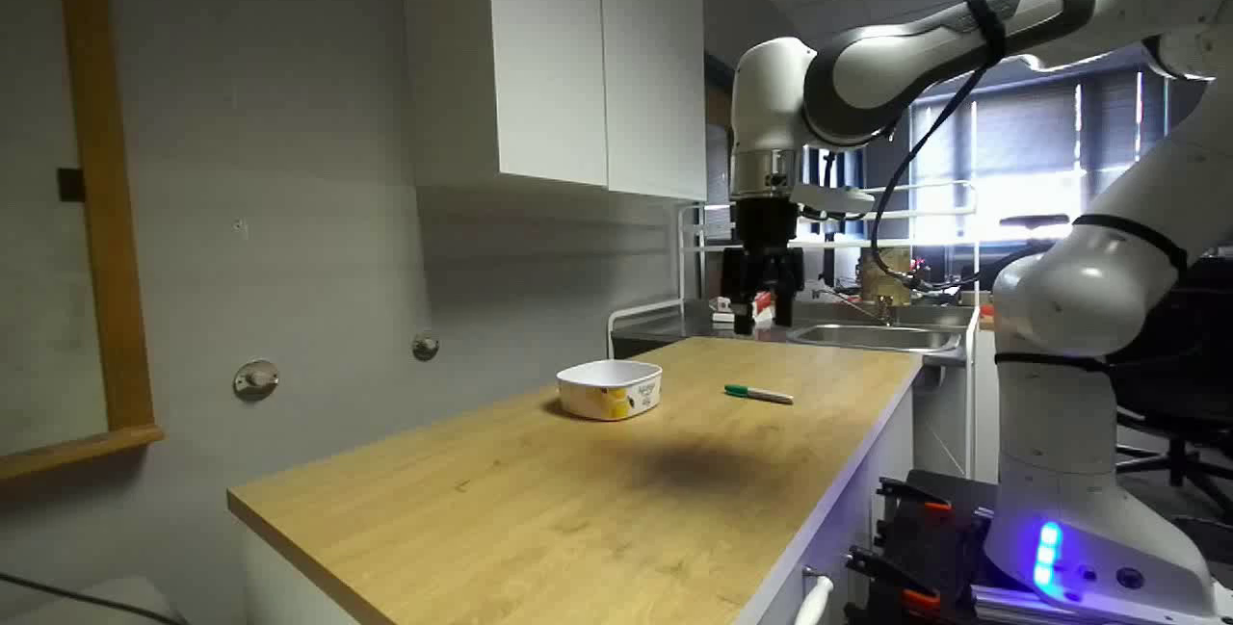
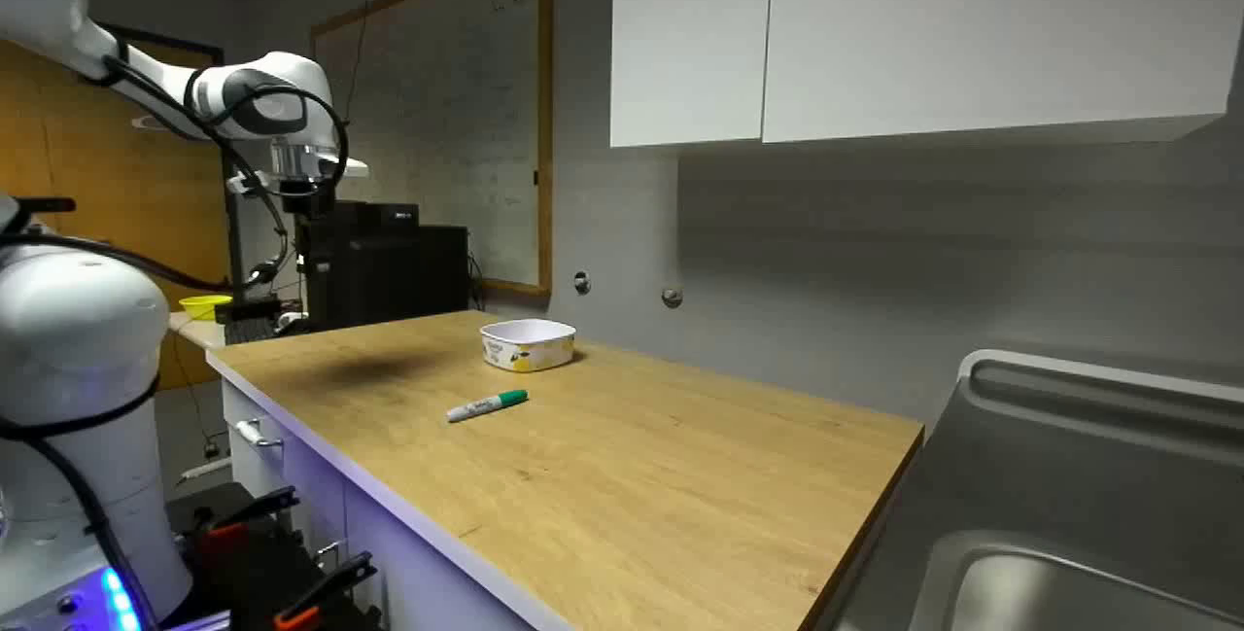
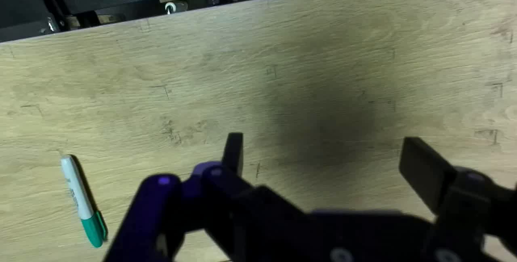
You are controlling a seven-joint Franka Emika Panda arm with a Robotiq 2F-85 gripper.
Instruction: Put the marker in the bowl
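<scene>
The marker, with a whitish body and green cap, lies on the wooden counter in both exterior views point(image 1: 759, 395) point(image 2: 487, 405). It also shows at the lower left of the wrist view point(image 3: 80, 199). The white squarish bowl with yellow print stands upright on the counter near the wall in both exterior views point(image 1: 611, 401) point(image 2: 528, 350). It is out of the wrist view. My gripper point(image 1: 764, 317) points down, well above the counter and apart from both things. In the wrist view the gripper point(image 3: 322, 137) has its fingers wide apart with nothing between them. The marker lies outside the left finger.
The wooden counter point(image 1: 539, 490) has a drawer front with a white handle point(image 1: 815, 601). White wall cabinets point(image 1: 597, 57) hang above it. A metal sink point(image 1: 872, 337) adjoins one end. A black monitor-like box point(image 2: 408, 271) stands beyond the other end.
</scene>
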